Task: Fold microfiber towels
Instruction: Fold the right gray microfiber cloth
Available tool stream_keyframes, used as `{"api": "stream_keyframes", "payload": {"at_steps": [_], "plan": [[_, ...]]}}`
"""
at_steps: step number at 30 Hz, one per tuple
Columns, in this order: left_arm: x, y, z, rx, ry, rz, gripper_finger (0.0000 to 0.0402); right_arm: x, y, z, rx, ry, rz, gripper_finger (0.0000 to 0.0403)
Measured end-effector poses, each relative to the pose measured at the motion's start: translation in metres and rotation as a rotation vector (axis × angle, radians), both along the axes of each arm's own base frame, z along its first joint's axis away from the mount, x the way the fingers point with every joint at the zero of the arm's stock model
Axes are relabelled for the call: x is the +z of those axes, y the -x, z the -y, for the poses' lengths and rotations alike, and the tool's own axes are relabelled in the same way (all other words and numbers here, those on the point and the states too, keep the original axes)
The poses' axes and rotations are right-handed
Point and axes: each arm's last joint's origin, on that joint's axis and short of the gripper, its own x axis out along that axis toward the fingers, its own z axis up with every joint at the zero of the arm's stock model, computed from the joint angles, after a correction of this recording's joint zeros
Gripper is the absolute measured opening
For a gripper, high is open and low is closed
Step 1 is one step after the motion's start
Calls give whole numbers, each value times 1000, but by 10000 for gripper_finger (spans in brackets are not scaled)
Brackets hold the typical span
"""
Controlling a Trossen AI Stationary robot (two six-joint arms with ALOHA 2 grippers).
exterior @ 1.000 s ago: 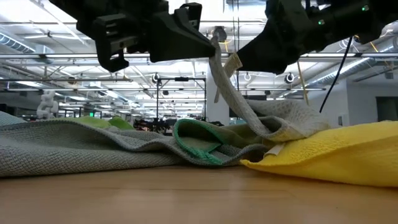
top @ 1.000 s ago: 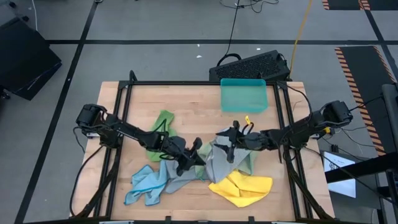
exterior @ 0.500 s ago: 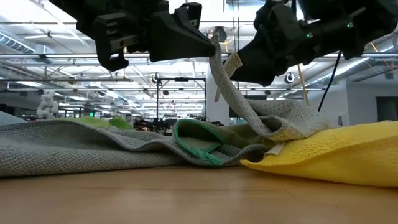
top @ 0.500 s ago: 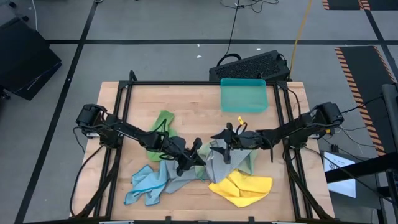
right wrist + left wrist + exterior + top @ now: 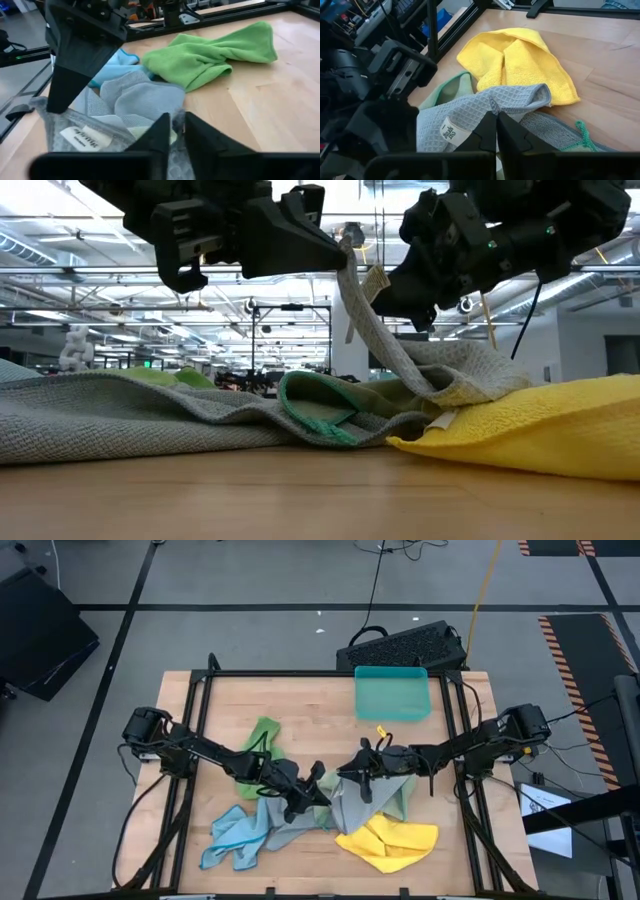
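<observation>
A grey waffle-weave towel (image 5: 352,805) lies mid-table, one edge raised; its lower part rests on the other towels. My left gripper (image 5: 496,131) comes from the left and is shut on that raised edge (image 5: 347,250). My right gripper (image 5: 179,129) comes from the right and is shut on the same edge, beside the white label (image 5: 374,280). A yellow towel (image 5: 390,840) lies near the front, a light blue one (image 5: 234,835) at front left, a bright green one (image 5: 258,738) behind the left arm. A pale green towel (image 5: 320,405) shows under the grey one. My left gripper pinches the grey towel's raised edge (image 5: 492,107) between its two fingertips, slanting slightly downward from the table's left. The cloth hangs from the fingers in a sloping band down to the pile (image 5: 440,380). My right gripper pinches the same raised edge (image 5: 150,112) between its two fingers, close to the label (image 5: 85,137), coming nearly level from the table's right. Its own fingers cover the exact spot. The cloth spans between the two grippers, lifted off the table there.
A teal plastic tray (image 5: 392,693) stands at the far edge, right of centre. A black metal frame (image 5: 200,740) borders the wooden table (image 5: 300,700). Bare wood lies at the far middle and far left. A keyboard (image 5: 405,645) sits beyond the table.
My right gripper has moved toward the table's left and a little down, up to the raised grey edge next to my left gripper, and has shut on it. My left gripper and the towel's raised edge have stayed where they were.
</observation>
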Motion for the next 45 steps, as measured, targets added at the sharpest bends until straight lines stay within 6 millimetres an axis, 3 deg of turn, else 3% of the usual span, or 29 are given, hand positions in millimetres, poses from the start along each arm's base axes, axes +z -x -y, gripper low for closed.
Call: {"api": "stream_keyframes", "payload": {"at_steps": [3,13,26,32,45], "plan": [[0,0,0,3,4,-4,15,0,0,-1,56,18,-2,7],[-6,3,-3,95,-30,-73,10,29,19,-15,154,12,20,3],[38,52,-4,440,-7,-214,11,58,63,-50,128,102,3,3],[41,70,1,555,-54,-257,8,72,78,-64,116,106,76,3],[44,74,3,636,-88,-221,7,80,89,-74,67,154,132,4]]}}
